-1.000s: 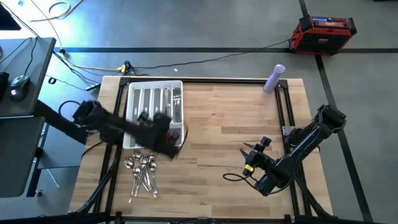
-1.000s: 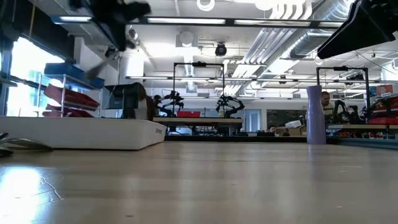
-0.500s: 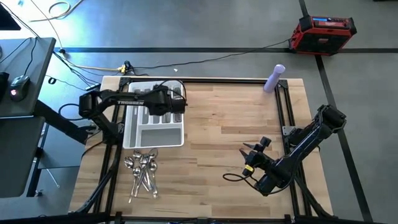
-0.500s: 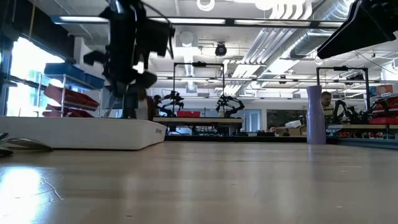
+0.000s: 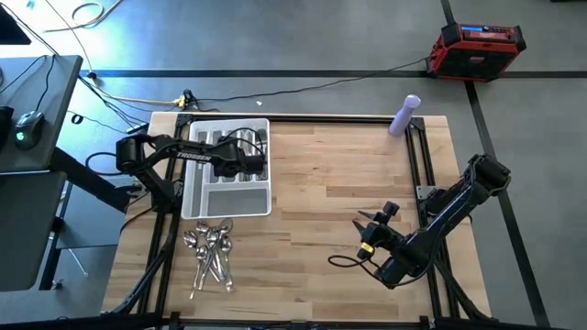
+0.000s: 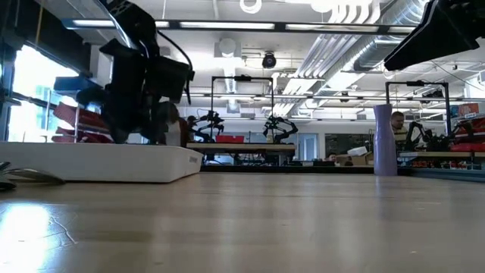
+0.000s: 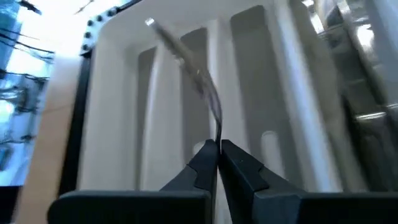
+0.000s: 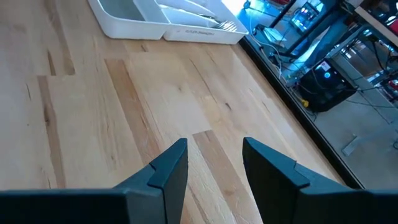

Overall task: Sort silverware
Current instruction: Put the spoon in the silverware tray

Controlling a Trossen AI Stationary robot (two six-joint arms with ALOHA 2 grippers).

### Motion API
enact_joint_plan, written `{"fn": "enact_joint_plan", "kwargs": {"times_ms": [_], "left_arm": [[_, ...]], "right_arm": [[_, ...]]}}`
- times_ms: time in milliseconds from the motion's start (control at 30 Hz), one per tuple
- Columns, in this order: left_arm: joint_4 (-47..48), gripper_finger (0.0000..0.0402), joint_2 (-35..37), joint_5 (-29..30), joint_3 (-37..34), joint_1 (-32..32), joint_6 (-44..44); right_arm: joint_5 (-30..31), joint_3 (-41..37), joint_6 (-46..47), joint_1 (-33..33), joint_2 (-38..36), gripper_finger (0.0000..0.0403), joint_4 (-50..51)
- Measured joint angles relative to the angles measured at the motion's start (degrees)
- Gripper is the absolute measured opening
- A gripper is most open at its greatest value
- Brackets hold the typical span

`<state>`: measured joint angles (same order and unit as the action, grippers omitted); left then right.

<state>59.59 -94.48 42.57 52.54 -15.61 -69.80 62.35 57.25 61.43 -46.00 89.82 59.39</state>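
So on the left side of the table there's the white tray, and the left pincer is hanging right over its long slots, clamped tight on the end of one thin shiny utensil. From the left wrist view that piece sticks out past the fingertips over the tray's dividers, too blurry to say if it's a knife or a fork handle. In the high view the left arm reaches in from the table's left edge and the pincer sits above the far half of the tray. A few pieces already lie in the tray's rightmost slot; the right wrist view shows fork tines there. Just in front of the tray, on the near side, is a loose pile of spoons and other bits lying on the wood, apart from the tray. Middle of the table is bare wood. Over on the right, the right pincer is parked well above the front right part of the table, fingers apart with nothing between them, pointing back toward the tray. A lavender bottle stands at the far edge, right of center, and a red case sits on the floor beyond it.
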Motion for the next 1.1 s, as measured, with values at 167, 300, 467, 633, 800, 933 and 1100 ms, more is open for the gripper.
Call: {"fn": "enact_joint_plan", "kwargs": {"times_ms": [167, 300, 467, 633, 800, 933, 1100], "left_arm": [[-4.08, 0.0010, 0.00, -3.49, -0.25, -1.28, 2.91], [-3.88, 0.0041, -0.02, -5.16, -0.25, -1.58, 3.15], [3.34, 0.0092, 0.43, -5.56, 1.14, -1.42, 2.98], [22.06, 0.0129, 3.72, -8.69, 6.19, 4.42, 2.46], [21.12, 0.0143, 9.79, -20.49, 6.17, 23.71, -4.04], [13.11, 0.0142, 11.41, -28.07, 4.19, 41.82, -16.83], [3.99, 0.0144, 9.98, -30.20, 4.15, 59.82, -32.65]], "right_arm": [[-0.42, 0.00, 0.00, 0.00, 0.00, 0.0138, -0.38], [-0.42, 0.00, -0.30, 0.00, 0.00, 0.0138, -0.38], [-0.42, 0.00, -0.52, 0.00, 0.00, 0.0138, -0.40], [-0.43, 0.00, -1.05, 0.00, 0.00, 0.0138, -0.51], [-1.01, 0.00, -0.90, 0.00, 0.00, 0.0138, -0.93], [-1.62, 0.00, -0.94, 0.00, 0.00, 0.0138, -1.94], [-1.92, 0.00, -1.41, 0.00, 0.00, 0.0138, -2.31]]}}
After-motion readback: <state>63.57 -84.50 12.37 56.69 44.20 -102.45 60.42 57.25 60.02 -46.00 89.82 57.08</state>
